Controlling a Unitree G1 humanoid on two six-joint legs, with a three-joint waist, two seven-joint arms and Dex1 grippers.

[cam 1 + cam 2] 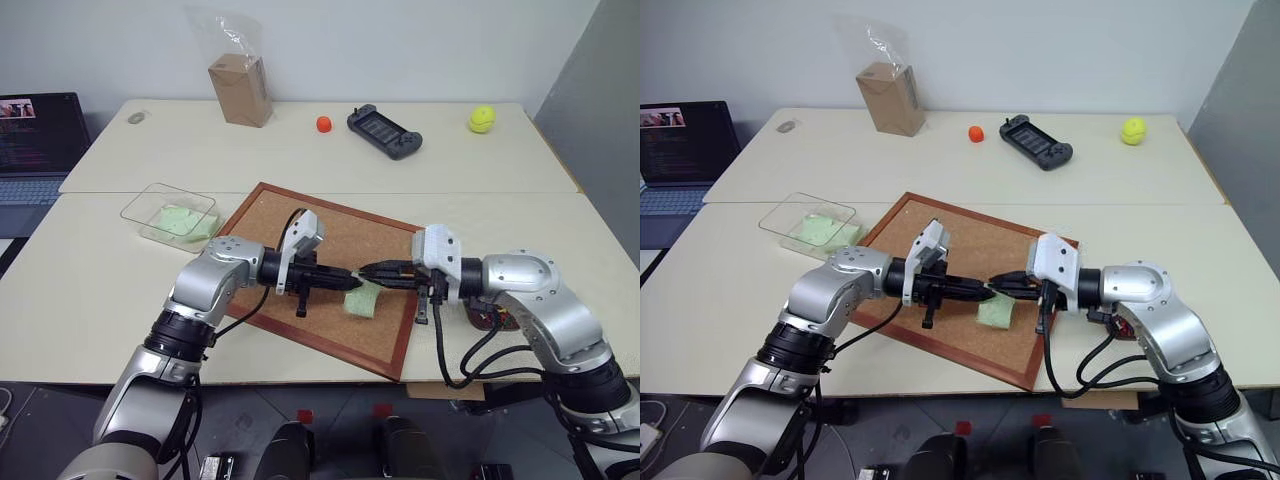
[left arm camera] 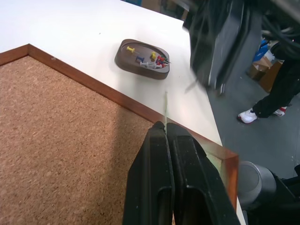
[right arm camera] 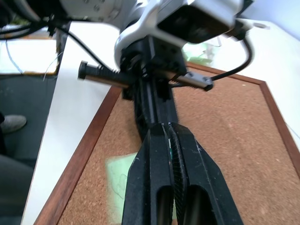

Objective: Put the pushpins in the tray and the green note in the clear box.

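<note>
The green note hangs bent over the corkboard, just below where my two grippers meet tip to tip. My left gripper points right and is shut on the note's near edge, which runs edge-on past its tips. My right gripper points left and is shut, with a thin green sliver between its fingers and the note hanging under them. The brown oval tray holds several pushpins beside the board's right edge. The clear box stands left of the board with green paper inside.
On the far table are a brown carton in a clear bag, a small red object, a black controller and a yellow-green ball. A laptop sits at the left. A person's shoe stands beyond the table edge.
</note>
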